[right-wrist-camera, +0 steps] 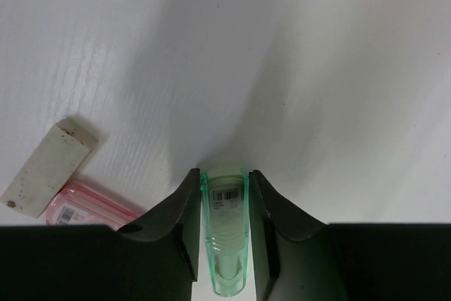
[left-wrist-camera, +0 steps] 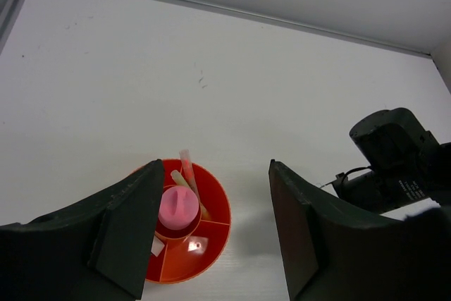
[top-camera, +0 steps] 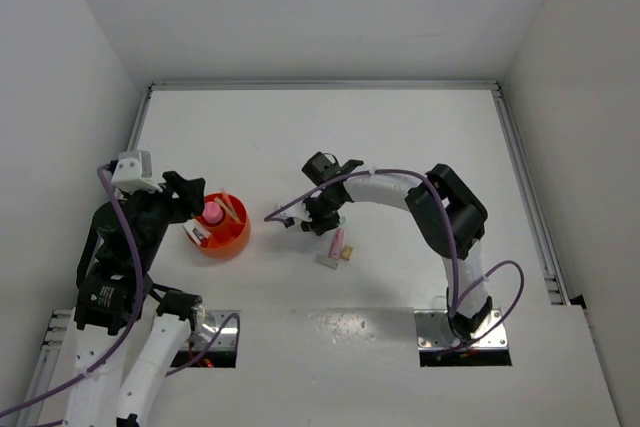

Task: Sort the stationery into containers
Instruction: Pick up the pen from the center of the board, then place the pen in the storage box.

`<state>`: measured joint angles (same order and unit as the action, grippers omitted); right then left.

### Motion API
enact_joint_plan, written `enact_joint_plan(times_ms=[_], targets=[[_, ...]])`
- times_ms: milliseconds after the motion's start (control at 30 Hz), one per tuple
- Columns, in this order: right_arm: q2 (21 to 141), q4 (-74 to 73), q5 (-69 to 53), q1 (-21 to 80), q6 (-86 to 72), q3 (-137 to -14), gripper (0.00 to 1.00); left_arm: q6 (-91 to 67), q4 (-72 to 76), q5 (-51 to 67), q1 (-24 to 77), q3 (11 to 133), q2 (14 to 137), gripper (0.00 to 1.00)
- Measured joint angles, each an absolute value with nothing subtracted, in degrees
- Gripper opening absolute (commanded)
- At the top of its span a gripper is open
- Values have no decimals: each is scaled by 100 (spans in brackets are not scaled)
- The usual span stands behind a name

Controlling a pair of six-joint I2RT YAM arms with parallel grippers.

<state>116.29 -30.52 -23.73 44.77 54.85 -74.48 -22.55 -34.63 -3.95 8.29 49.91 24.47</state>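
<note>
right pincer clamps mint-green marker while the left hangs wide over the orange bowl

the right gripper (right-wrist-camera: 224, 174) has its two fingers drawn in close on a mint-green marker (right-wrist-camera: 224, 234), one pad pressed to each side of the barrel, the barcoded end pointing down at the white table (right-wrist-camera: 317, 68). whether that end touches the surface cannot be told. just beside it on the table lie a white eraser (right-wrist-camera: 46, 167) and a pink marker (right-wrist-camera: 88, 206), the two touching, and the overhead view shows a small yellow eraser (top-camera: 346, 254) next to them. well to the left sits the orange bowl (left-wrist-camera: 223, 206), its dividers splitting it into compartments. a pink-capped tube (left-wrist-camera: 177, 207) stands in the middle of it, a pink pen (left-wrist-camera: 188, 168) and a yellow-green pen (left-wrist-camera: 180, 181) lean in the far compartment, and a small white eraser (left-wrist-camera: 156, 247) rests in a near one. the left gripper (left-wrist-camera: 216, 167) hovers above the bowl, jaws spread wide and holding nothing.
</note>
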Motion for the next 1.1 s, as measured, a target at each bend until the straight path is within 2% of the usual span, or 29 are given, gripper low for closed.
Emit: enact_joint_plan(times_ms=[200, 467, 633, 800, 1100], targets=[[11668, -3492, -2591, 4484, 5227, -7728, 0, -2261, -3459, -419, 829, 4965, 2447, 67], [11773, -4115, -4045, 4678, 4320, -10272, 0, -2314, -3461, -530, 832, 4912, 2447, 67], [11922, -4335, -5065, 4934, 4180, -11166, 0, -2320, -3463, -631, 832, 4884, 2388, 67], [12293, -4558, -5898, 5201, 4394, -11367, 0, -2412, -3463, -899, 832, 4884, 2261, 67], [12687, -3944, -7441, 5349, 4477, -11212, 0, -2672, -3422, -1378, 832, 4882, 1898, 67]])
